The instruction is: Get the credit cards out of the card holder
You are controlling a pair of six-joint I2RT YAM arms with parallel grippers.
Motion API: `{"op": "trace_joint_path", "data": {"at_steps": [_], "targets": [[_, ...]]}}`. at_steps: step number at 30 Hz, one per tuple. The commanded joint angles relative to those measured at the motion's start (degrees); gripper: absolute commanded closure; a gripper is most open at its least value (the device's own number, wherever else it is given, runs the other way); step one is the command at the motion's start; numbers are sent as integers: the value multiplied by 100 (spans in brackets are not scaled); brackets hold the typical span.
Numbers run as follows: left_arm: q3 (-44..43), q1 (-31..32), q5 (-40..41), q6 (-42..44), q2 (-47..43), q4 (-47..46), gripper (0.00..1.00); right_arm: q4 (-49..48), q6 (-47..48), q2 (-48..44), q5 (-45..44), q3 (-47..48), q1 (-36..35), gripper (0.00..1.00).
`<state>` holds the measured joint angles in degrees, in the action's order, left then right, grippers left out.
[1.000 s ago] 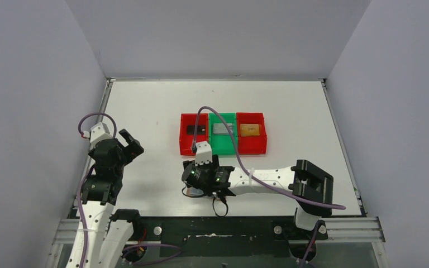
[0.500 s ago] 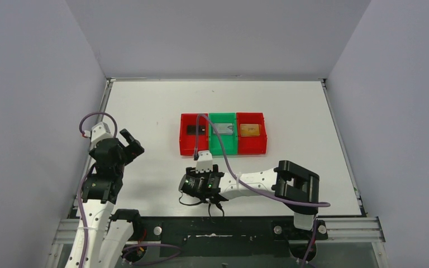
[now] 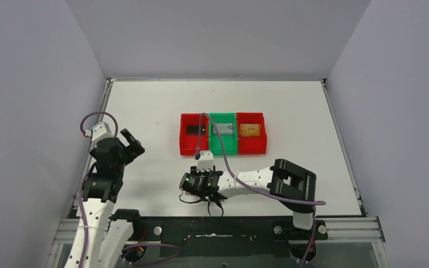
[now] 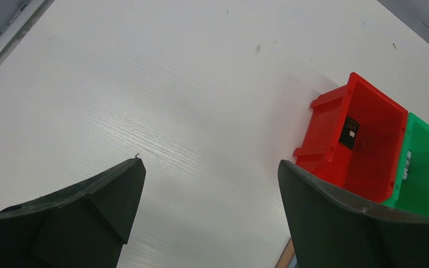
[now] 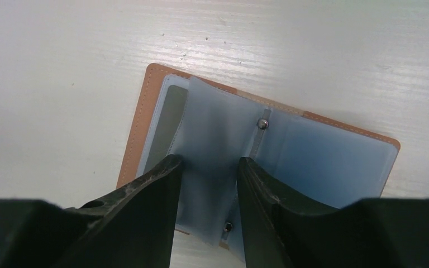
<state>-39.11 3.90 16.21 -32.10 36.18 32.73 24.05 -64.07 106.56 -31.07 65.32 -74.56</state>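
Note:
The card holder [image 5: 135, 131] lies open on the table, tan-edged with pale blue pockets. One pocket leaf [image 5: 218, 128] stands up between the fingers of my right gripper [image 5: 208, 163], whose jaws are narrowed on either side of it with a gap still showing. A grey strip, maybe a card [image 5: 170, 120], sits in the left pocket. In the top view my right gripper [image 3: 196, 185] covers the holder. Credit cards lie in the bins: black [image 3: 194, 130], silver [image 3: 222, 129] and gold-orange [image 3: 249, 129]. My left gripper [image 4: 210, 163] hangs open above bare table at the left [image 3: 129, 144].
Three bins stand in a row mid-table: red [image 3: 185, 139], green [image 3: 223, 146], red [image 3: 252, 146]. The left wrist view shows the left red bin [image 4: 324, 145] with the black card [image 4: 351, 132] and the green bin [image 4: 424, 178]. The table's near edge lies just behind the right gripper.
My right arm drew back toward the near edge and dropped onto the card holder, its jaws narrowing from wide to around the pocket leaf. The left arm barely moved.

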Motion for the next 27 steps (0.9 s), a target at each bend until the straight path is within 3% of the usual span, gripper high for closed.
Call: {"op": "trace_joint_path", "data": {"at_steps": [1, 8, 12, 19, 23, 27], "targets": [[-17, -39, -88, 116, 4, -346, 9, -128, -137, -47, -103, -186, 32, 62], [-17, -30, -487, 183, 118, -449, 9, -716, 104, -350, 34, -447, 74, 67], [10, -21, -1498, 150, 222, -642, 10, -1650, 226, -742, 447, -1030, 245, 79], [578, 81, -3738, -510, 318, -1384, 19, -3974, 500, -1378, 1606, -2332, 680, 78], [726, 658, -3816, -557, 356, -1577, 21, -5043, 464, -1538, 1996, -2947, 840, 77], [901, 1880, -3262, -777, 633, -1859, 22, -5943, 292, -1537, 2275, -3440, 1006, 76]]}}
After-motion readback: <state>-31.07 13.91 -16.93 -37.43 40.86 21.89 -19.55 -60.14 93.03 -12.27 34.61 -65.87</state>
